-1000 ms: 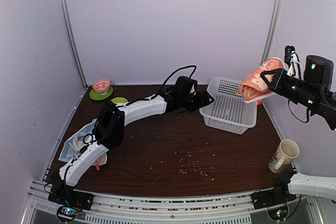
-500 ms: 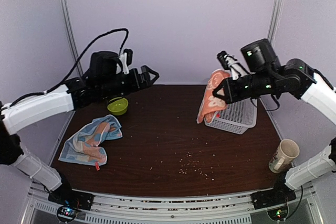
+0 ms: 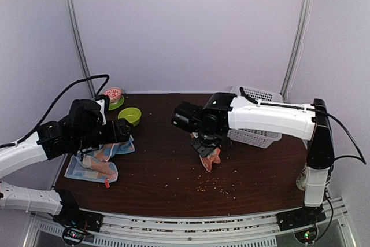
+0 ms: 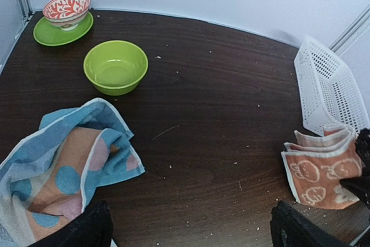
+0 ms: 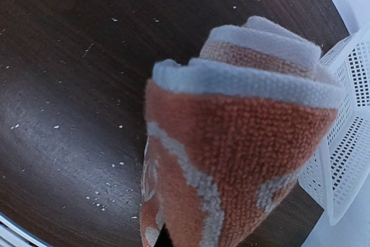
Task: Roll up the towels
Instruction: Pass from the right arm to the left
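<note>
Blue dotted towel [image 3: 92,163] lies crumpled at the near left of the dark table [image 3: 173,177], under the wide-spread left gripper [image 4: 191,221]. Mid-table, the right gripper [image 3: 208,146] pinches the orange towel [image 5: 231,143]. Beyond are a green bowl [image 3: 130,115] and a white basket [image 3: 257,136].

Bare tabletop [image 4: 214,143] between blue towel [image 4: 69,166] and orange towel [image 4: 321,172]

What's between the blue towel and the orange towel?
Just bare table and tiny crumbs between the blue towel and orange towel, shown in the left wrist view.
</note>
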Controlling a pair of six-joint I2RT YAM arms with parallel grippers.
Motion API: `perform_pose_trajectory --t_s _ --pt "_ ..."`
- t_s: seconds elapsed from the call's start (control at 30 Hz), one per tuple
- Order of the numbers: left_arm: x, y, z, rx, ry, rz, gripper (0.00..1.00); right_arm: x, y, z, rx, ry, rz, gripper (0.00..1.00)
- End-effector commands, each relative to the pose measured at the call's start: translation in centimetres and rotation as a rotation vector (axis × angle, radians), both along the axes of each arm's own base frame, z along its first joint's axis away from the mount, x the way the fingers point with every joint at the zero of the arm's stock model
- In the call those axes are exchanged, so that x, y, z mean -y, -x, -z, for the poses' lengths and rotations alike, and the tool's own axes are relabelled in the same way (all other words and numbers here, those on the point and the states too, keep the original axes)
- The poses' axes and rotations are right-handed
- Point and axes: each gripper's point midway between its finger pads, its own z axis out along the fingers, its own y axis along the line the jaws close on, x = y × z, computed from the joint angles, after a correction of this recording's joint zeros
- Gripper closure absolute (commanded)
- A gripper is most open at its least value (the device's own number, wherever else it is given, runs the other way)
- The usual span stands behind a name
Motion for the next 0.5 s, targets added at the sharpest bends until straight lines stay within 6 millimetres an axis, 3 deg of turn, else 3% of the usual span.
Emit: perform_pose_trajectory --t_s 0.0,0.13,0.23,0.3,0.47 --pt "-1.2 -0.3 0.2 0.02 -0.025 -0.06 0.02 -2.4 1.9 -2.6 0.058 -0.04 -0.113 1.0" --pt "-2.4 -0.3 0.0 0.015 -0.074 -0.106 0.02 -6.6 3.9 -5.5 0.143 -0.127 -0.307 1.0" --pt "-3.9 -0.2 -0.5 0.026 -0.091 -0.168 0.02 -8.6 4.7 -7.2 0.292 -0.179 -0.441 1.0" --pt "-4.6 0.0 -0.9 0.041 -0.083 -0.192 0.02 -7.9 4.5 -6.0 0.372 -0.138 -0.493 1.0" --pt "-4.9 0.3 -0.5 0.063 -0.038 -0.207 0.02 -4.2 4.2 0.0 0.409 0.015 -0.52 1.0"
